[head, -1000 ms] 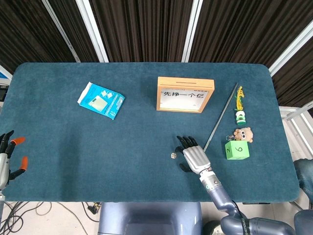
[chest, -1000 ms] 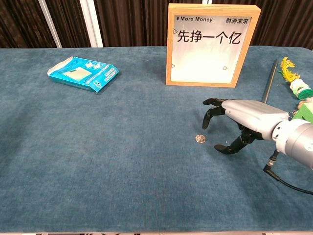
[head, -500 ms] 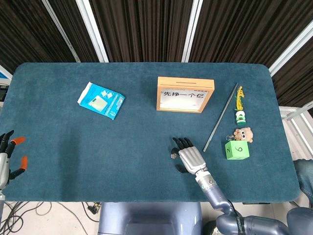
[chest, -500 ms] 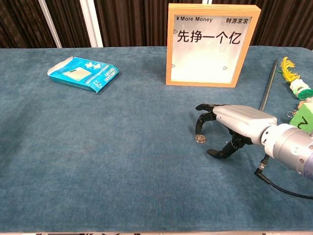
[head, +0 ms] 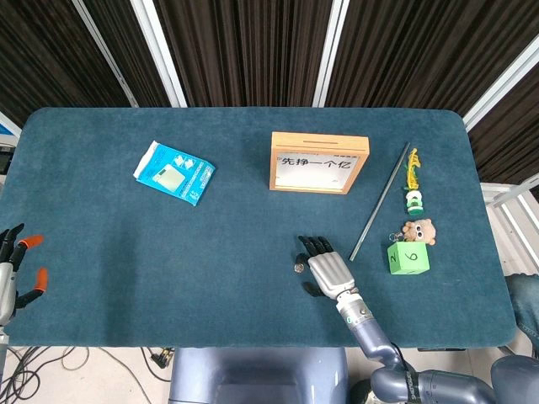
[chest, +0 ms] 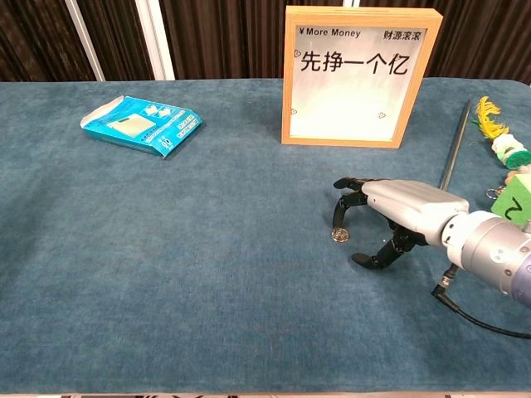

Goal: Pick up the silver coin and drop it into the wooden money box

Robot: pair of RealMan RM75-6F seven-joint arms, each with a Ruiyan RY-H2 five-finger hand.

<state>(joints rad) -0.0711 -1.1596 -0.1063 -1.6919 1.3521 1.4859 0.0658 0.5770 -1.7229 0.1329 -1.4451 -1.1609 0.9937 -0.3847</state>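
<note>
The silver coin [chest: 338,236] [head: 297,268] lies flat on the blue cloth in front of the wooden money box [chest: 359,76] [head: 318,162], which stands upright at the table's middle back. My right hand [chest: 397,217] [head: 325,268] hovers just right of the coin, palm down. One fingertip [chest: 337,224] hangs just above the coin and the thumb reaches in from the near side; nothing is held. At the table's near left edge my left hand [head: 15,269] hovers with its fingers spread, and the chest view does not show it.
A blue packet [head: 173,172] [chest: 141,124] lies at the back left. Right of the box are a thin dark rod [head: 379,202], a yellow-green trinket [head: 413,178], a small bear figure [head: 417,230] and a green cube [head: 408,257].
My right hand has moved left toward the coin, from just beside it to having its fingertips over it. The left hand has stayed still.
</note>
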